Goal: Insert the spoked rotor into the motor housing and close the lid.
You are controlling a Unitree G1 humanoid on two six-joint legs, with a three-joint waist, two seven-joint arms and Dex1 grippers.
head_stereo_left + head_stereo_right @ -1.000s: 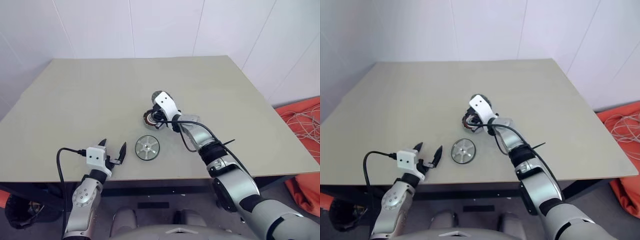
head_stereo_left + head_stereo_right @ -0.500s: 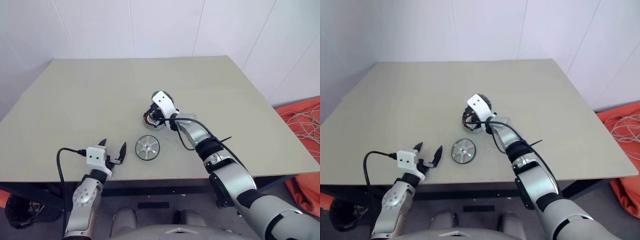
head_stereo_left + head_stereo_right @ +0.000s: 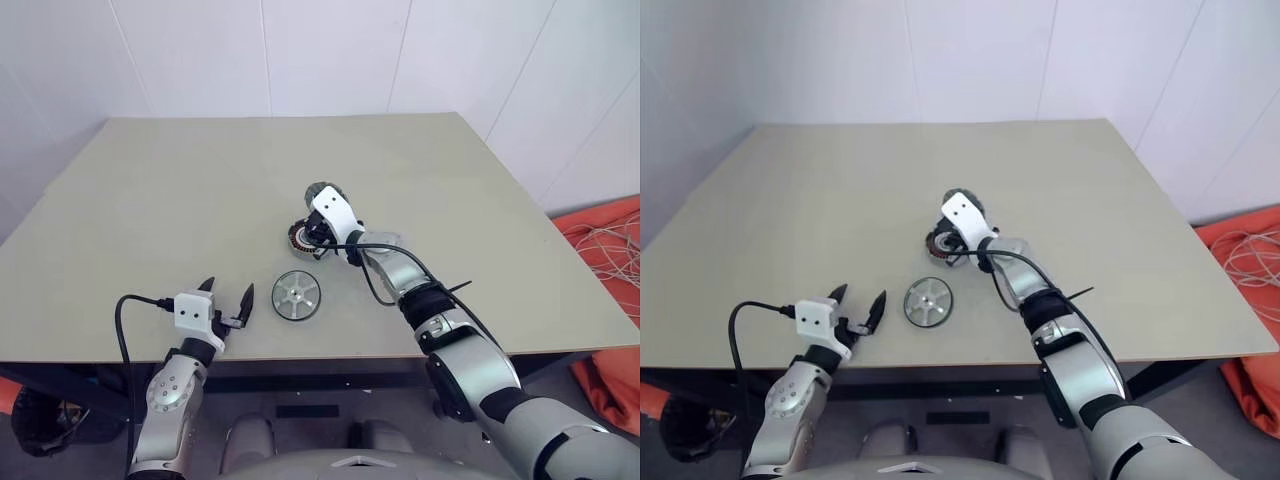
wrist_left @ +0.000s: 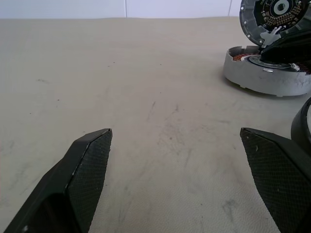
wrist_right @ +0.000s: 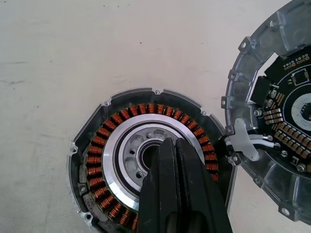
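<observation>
Round shallow grey motor housing (image 5: 150,165) with its ring of copper-brown windings sitting mid-table (image 3: 150,200), nothing dropped in yet, just the bare silver centre showing. Hinged round grey lid (image 5: 284,121) swung open and tilted up at the housing's edge, circuit board side exposed. Right gripper (image 5: 176,145) pinched fully closed, empty, tips poised over the housing's centre hole; can't tell if touching. Flat silver six-spoked rotor (image 3: 296,296) with dark rim lying flat on the table, nearer the front edge, apart from the housing. Left gripper (image 3: 226,303) spread wide open, grasping nothing, parked just beside the rotor near the table's front edge.
</observation>
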